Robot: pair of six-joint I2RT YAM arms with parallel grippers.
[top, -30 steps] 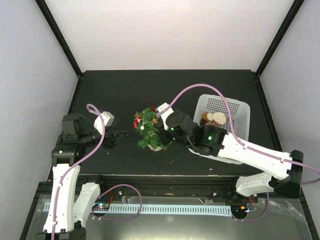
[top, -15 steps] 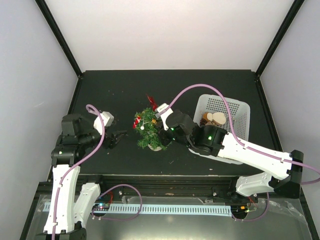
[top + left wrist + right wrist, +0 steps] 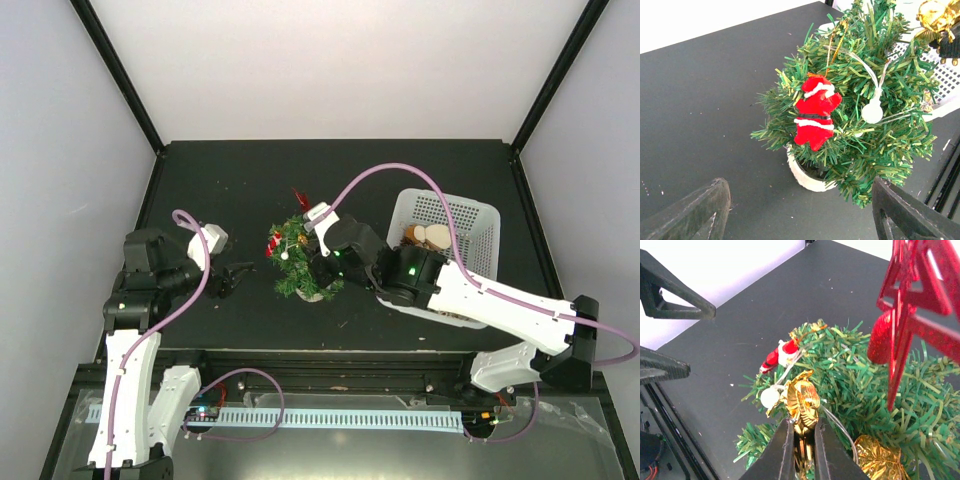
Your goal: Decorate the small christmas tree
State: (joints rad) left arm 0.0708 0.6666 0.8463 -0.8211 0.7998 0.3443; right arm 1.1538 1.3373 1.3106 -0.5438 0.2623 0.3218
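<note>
Partway, I judge: the small christmas tree (image 3: 300, 262), mid-table just left of the white mesh basket (image 3: 480, 212), already carries a Santa (image 3: 815, 112), white ball (image 3: 872, 112) and red star (image 3: 912, 305); my right gripper (image 3: 801, 429) pinches a gold ornament (image 3: 802, 402) at its branches, my left gripper (image 3: 240, 277) hangs open, and the basket holds more.

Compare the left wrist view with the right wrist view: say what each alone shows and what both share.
Left wrist only: the tree's white base and the white mesh basket. Right wrist only: the red glitter star hanging over the branches. Both: the small christmas tree, its red Santa, the white ball and a gold ornament.
</note>
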